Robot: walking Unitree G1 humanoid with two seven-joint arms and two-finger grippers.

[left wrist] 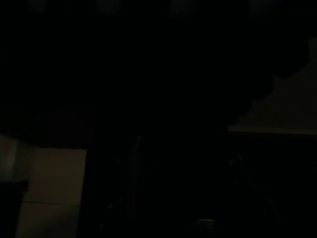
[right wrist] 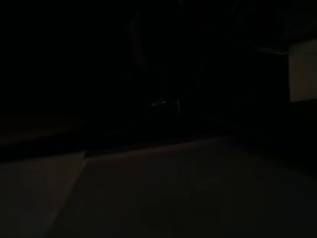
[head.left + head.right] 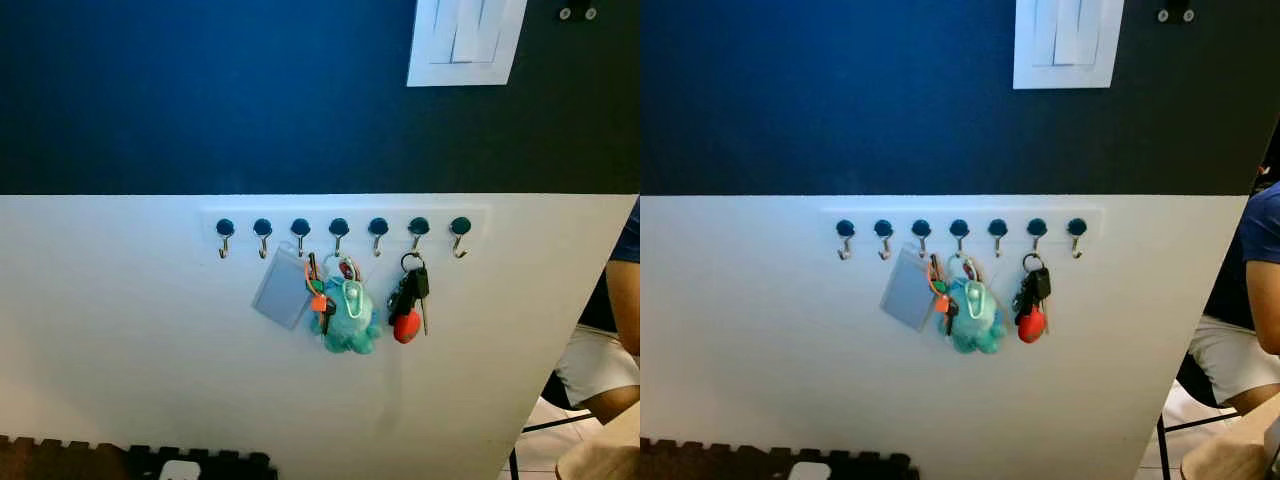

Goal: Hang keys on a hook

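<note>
A white rail [image 3: 345, 213] with seven blue-capped hooks is seen on the white lower part of a wall [image 3: 120, 330], under a dark blue upper part. Counted from the robot's left, the first two hooks are bare. A grey card holder [image 3: 282, 289] is hung at the third hook [image 3: 300, 232]. A key bunch with orange tags and a teal plush toy [image 3: 348, 318] is hung at the fourth hook [image 3: 338, 232]. The fifth hook is bare. A bunch of keys [image 3: 410, 298] with a black fob and a red tag is hung on the sixth hook [image 3: 418, 232]. The seventh hook [image 3: 460, 232] is bare.

A white switch plate [image 3: 466, 40] is noted above. A seated person [image 3: 610, 340] is seen at the robot's right edge. Dark floor mats [image 3: 130, 462] lie below.

Both wrist views are nearly black; the state of either tool cannot be told.
</note>
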